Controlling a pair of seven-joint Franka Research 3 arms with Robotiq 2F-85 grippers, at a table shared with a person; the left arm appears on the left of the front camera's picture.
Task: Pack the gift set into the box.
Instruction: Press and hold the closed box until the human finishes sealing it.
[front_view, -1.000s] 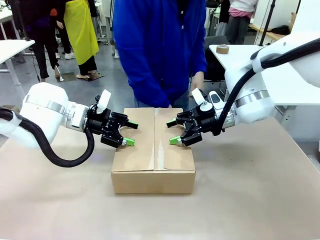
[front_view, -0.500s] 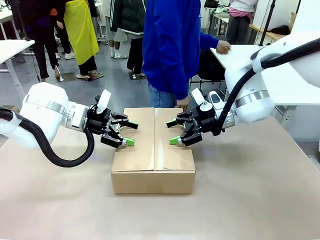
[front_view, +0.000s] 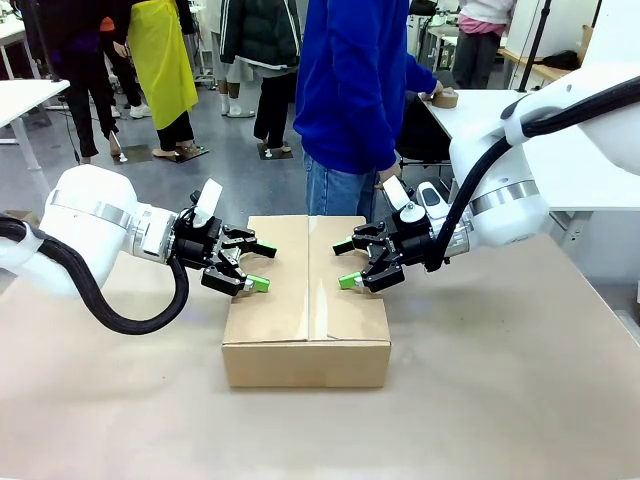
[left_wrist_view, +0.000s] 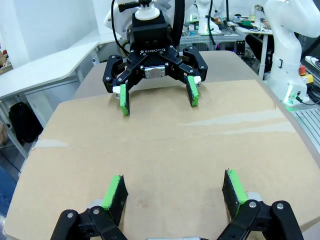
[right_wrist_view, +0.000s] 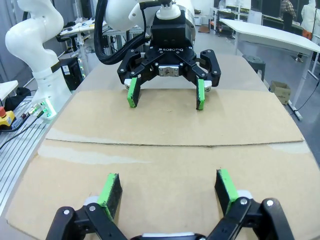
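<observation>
Lying closed on table, midway, box with flaps meeting at a centre seam; just above them, from either side, left gripper and right gripper, both spread wide, empty. Likely risks: uneven pressing, buckling a flap inward or shoving box askew.

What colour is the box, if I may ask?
Plain brown; the box shows best in front view.

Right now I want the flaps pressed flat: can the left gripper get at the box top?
Probably yes: the left gripper hangs open just over the closed box, nothing lying between them.
</observation>
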